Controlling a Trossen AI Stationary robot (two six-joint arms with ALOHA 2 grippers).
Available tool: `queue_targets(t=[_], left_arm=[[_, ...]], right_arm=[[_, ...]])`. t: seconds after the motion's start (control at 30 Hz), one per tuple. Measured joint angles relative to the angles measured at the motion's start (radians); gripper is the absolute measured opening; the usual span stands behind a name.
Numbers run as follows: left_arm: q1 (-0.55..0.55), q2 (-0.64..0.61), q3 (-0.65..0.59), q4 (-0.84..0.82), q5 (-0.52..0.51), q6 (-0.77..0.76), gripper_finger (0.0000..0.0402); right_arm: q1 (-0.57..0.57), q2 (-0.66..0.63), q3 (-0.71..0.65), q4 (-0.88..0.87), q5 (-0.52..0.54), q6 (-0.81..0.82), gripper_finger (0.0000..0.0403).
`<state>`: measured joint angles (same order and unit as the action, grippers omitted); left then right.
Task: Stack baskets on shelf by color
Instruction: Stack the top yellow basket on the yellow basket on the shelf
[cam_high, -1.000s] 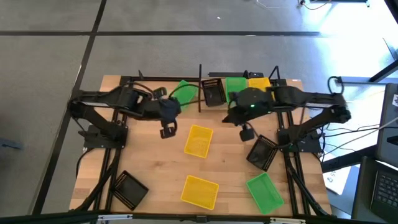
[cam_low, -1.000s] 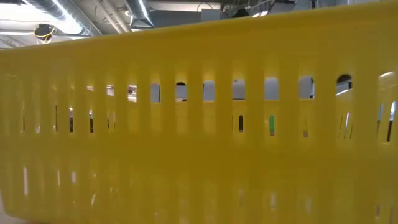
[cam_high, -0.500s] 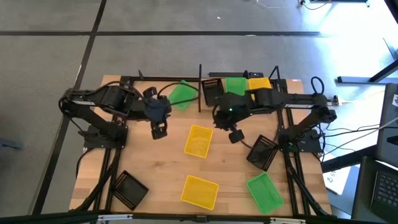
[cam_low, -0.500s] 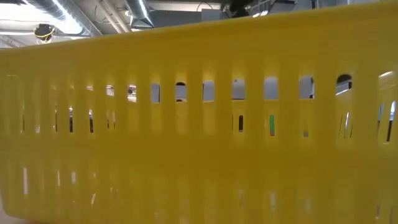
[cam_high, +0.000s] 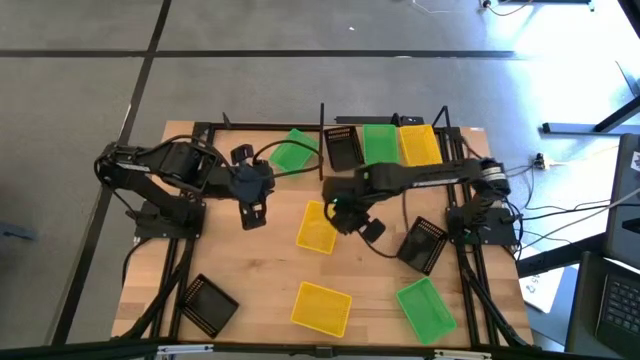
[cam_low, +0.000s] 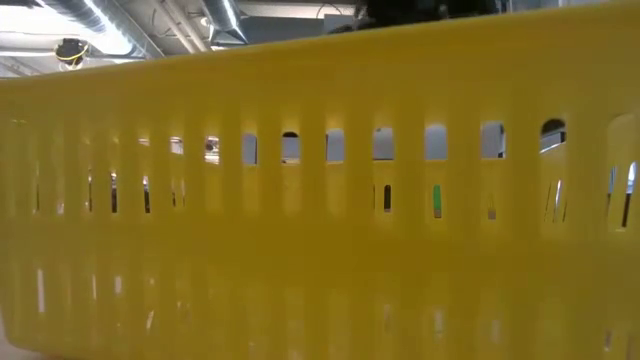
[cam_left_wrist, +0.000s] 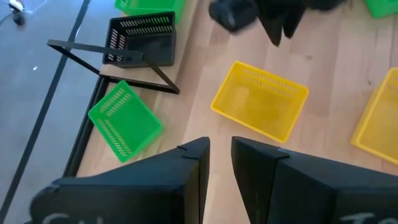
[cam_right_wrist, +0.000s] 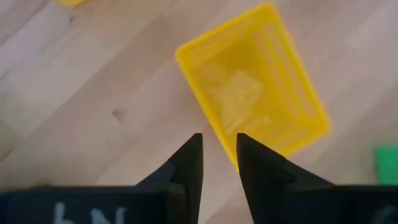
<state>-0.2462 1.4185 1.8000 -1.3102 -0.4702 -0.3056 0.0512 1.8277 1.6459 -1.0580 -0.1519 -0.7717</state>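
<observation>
The right gripper (cam_high: 345, 212) hovered with fingers (cam_right_wrist: 186, 163) slightly parted and empty, directly over the near edge of the middle yellow basket (cam_right_wrist: 252, 90). Beyond it, on the shelf (cam_high: 440, 128), sat black, green and yellow baskets. The left gripper (cam_high: 253, 215) waited alongside, narrowly parted and empty, near a loose green basket (cam_left_wrist: 124, 119).

Right arm was stretched far across toward table centre, wrist pitched down, right gripper (cam_high: 347, 217) pointing at the tabletop with a narrow gap between its fingers (cam_right_wrist: 188, 163), nothing between them. Left arm was folded back on its own side, left gripper (cam_high: 253, 216) hanging free, empty, fingers (cam_left_wrist: 189, 165) slightly apart. The two grippers were well apart.
</observation>
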Motion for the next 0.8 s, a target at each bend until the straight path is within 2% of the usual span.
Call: queue_targets(t=[0.2,0.4,0.8], left_arm=[[0.0,0.0,0.0,0.0,0.0,0.001,0.0058],[0.0,0.0,0.0,0.0,0.0,0.001,0.0058],[0.0,0.0,0.0,0.0,0.0,0.0,0.0058]], right_arm=[[0.023,0.098,0.0,0.002,0.007,-0.131,0.0094],[0.039,0.156,-0.002,0.027,0.149,-0.219,0.0093],[0.036,0.181,-0.001,0.058,0.148,-0.288,0.0093]])
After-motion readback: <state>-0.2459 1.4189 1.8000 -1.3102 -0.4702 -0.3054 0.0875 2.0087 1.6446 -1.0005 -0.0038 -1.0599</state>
